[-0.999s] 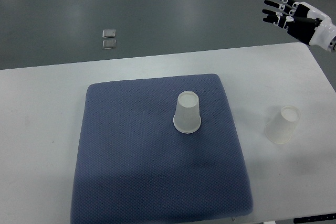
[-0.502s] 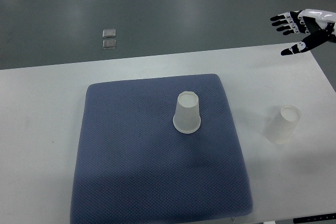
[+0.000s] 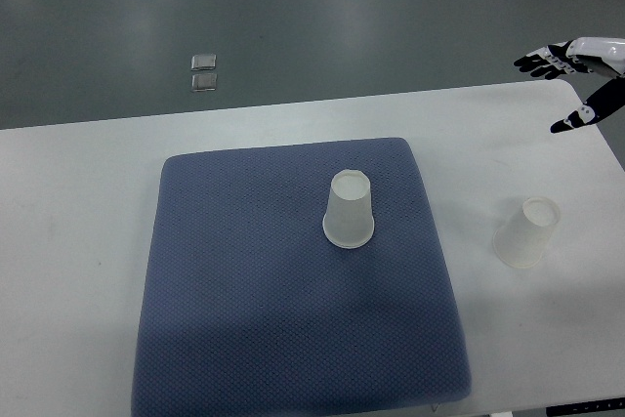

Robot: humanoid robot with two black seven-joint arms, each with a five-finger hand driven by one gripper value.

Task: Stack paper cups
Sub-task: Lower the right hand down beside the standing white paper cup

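Looked down on a white, smooth worktop [image 3: 78, 202] filling most of the view, with grey floor [image 3: 342, 17] beyond its far edge. Carried a large, square-ish blue-grey cushion pad [image 3: 244, 290] with a fine dimpled weave and rounded corners. Stood upside down right of the pad's centre: a translucent white paper cup [image 3: 349, 209], tapered, wider rim pressed on the fabric. Sat well apart on the bare worktop to the right: a second paper cup [image 3: 526, 232], also inverted and seemingly tilted, just off the pad. Hovered at the upper right edge, over the worktop's far corner: the right robot hand [image 3: 576, 70], white shell with black fingers spread, holding nothing, wrist cut off by the frame. Lay on the floor: two small pale square tiles [image 3: 203, 72], detail too small to make out.
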